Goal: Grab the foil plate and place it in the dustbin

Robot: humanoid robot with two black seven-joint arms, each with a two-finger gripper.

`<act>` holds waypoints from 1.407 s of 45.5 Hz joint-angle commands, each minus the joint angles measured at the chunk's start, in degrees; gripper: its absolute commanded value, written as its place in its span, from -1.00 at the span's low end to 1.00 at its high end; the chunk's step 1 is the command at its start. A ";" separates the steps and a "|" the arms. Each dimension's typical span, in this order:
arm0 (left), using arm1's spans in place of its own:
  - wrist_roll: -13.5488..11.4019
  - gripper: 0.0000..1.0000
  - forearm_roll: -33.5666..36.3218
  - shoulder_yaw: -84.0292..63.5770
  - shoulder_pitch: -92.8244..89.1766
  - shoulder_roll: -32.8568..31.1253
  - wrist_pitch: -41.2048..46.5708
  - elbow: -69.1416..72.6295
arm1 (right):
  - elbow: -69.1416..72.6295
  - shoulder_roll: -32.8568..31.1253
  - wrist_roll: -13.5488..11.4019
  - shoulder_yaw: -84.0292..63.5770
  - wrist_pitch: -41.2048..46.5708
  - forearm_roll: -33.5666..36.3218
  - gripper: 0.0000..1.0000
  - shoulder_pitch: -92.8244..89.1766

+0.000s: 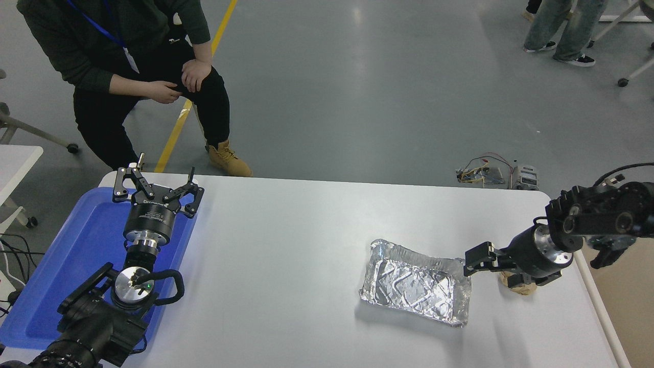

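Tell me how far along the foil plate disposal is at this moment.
Done: nothing is binned; the foil plate lies flat on the table. In hand: the right pincer is at the plate's right rim, not visibly gripping it. The left pincer is parked over the blue tray. Left: grasp, lift, carry to the dustbin.

grey floor (357, 76), yellow line (176, 130)

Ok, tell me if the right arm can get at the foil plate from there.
Probably yes: the right tool is at the foil plate's right rim, and nothing lies between them.
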 commanded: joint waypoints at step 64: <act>0.07 1.00 0.00 -0.01 0.00 0.00 0.00 0.00 | -6.34 7.20 0.24 2.30 -17.43 -4.64 -1.00 -13.83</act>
